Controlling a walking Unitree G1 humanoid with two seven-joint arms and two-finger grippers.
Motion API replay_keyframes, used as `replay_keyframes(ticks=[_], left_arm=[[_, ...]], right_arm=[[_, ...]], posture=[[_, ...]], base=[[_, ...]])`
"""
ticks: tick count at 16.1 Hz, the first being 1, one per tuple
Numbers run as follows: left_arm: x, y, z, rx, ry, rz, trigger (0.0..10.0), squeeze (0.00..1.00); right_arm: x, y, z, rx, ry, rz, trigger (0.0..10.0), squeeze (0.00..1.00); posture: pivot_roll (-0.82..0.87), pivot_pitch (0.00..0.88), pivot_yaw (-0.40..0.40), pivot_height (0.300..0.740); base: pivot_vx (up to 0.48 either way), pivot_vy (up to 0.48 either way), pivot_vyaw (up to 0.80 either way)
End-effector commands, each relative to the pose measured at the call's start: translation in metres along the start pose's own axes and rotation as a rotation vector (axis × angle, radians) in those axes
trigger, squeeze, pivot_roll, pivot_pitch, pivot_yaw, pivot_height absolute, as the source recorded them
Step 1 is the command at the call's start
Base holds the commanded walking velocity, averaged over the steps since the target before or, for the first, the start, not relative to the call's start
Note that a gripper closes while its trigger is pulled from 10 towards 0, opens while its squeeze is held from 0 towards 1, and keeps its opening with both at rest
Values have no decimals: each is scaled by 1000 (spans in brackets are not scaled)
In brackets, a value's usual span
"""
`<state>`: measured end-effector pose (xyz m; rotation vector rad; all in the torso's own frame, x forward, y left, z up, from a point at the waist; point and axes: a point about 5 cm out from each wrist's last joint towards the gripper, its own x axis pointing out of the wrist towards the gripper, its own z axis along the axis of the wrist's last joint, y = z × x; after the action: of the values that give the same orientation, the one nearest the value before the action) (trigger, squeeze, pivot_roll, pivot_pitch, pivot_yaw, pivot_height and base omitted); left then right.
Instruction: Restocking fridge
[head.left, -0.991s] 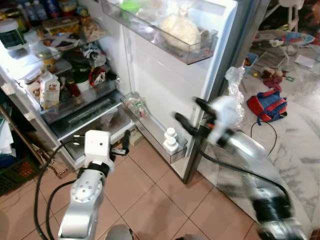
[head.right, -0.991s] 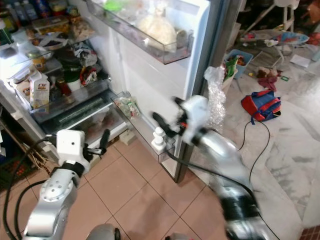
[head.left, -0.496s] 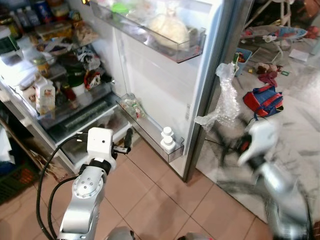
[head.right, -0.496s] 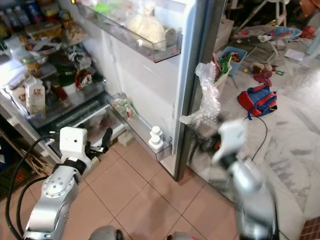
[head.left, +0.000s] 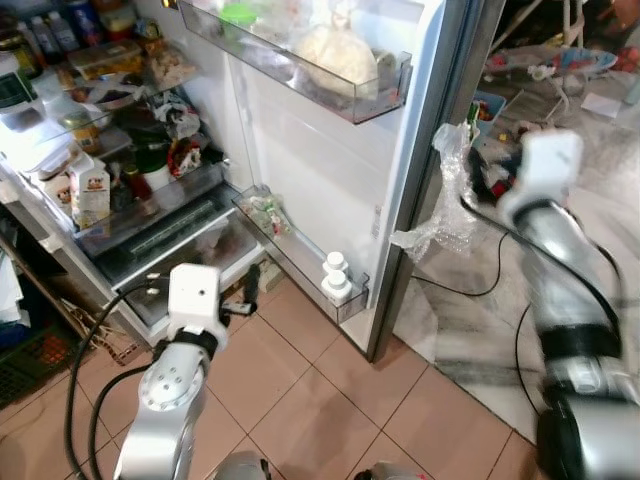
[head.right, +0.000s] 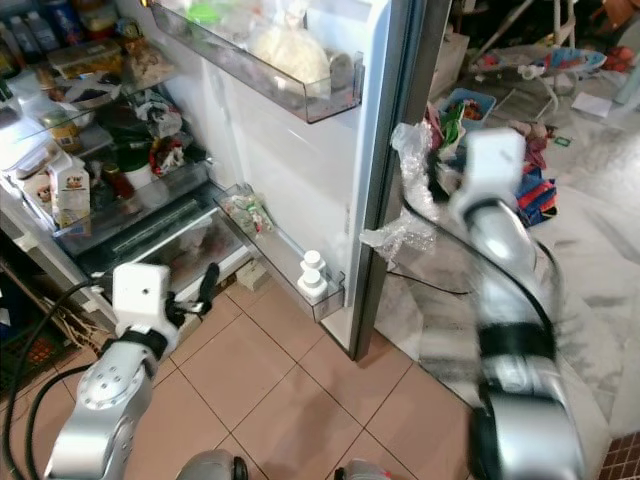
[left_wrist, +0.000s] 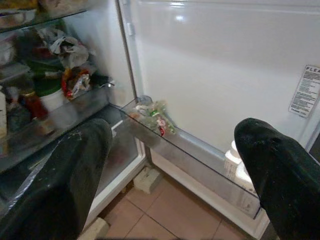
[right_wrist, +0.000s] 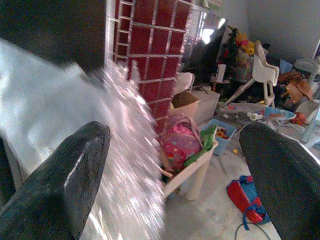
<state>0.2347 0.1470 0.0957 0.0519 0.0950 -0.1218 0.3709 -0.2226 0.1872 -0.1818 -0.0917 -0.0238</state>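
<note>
Fridge (head.left: 330, 150): stood open before me, its door swung out toward 1 o'clock so the shelves and door bins could be reached.
Left gripper (left_wrist: 170, 165): I held it low at 10 o'clock, aimed at the lower door bin (left_wrist: 195, 160); its fingers (left_wrist: 60, 185) were spread wide with nothing between them.
Right gripper (right_wrist: 170, 165): I had it raised at 2 o'clock beyond the door's outer edge, fingers parted and bare, pointing past the bubble wrap (head.left: 445, 205) into the room.
Stock: I judged nothing was in hand yet; two white bottles (head.left: 334, 277) sat at the outer end of the lower bin, a pale bag (head.left: 335, 55) in the upper bin (head.left: 300, 60).
Why so: both arms looked poised to fetch, I guessed, not to place.
Hard to see: my right arm (head.left: 560, 260) was smeared by motion; the shelf contents at 11 o'clock were crowded and cut off; the small packets (left_wrist: 155, 116) in the bin's inner end were too blurred to name.
Floor: a red-and-blue bag (right_wrist: 245, 195) lay amid clutter at 2 o'clock.
</note>
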Motion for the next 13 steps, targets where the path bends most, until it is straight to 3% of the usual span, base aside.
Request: replay_keyframes(ticks=[1, 3, 6, 10, 13], left_arm=[[-3, 1, 3, 13, -3, 7, 10000, 0], [-8, 3, 3, 18, 2, 27, 10000, 0], [-18, 5, 1, 19, 19, 54, 10000, 0], [-17, 5, 1, 18, 24, 52, 10000, 0], [-11, 4, 3, 23, 18, 36, 10000, 0]], right_arm=[[7, 10, 2, -11, -4, 15, 10000, 0], [20, 27, 8, 2, -9, 27, 10000, 0], [28, 40, 12, 41, -20, 64, 10000, 0], [22, 46, 0, 100, -11, 148, 10000, 0], [6, 63, -17, 187, -4, 355, 10000, 0]], posture=[[161, 0, -9, 740], [190, 0, -22, 740], [213, 0, -38, 740], [200, 0, -31, 740], [178, 0, -15, 740]], base=[[0, 0, 0], [0, 0, 0], [0, 0, 0], [0, 0, 0], [0, 0, 0]])
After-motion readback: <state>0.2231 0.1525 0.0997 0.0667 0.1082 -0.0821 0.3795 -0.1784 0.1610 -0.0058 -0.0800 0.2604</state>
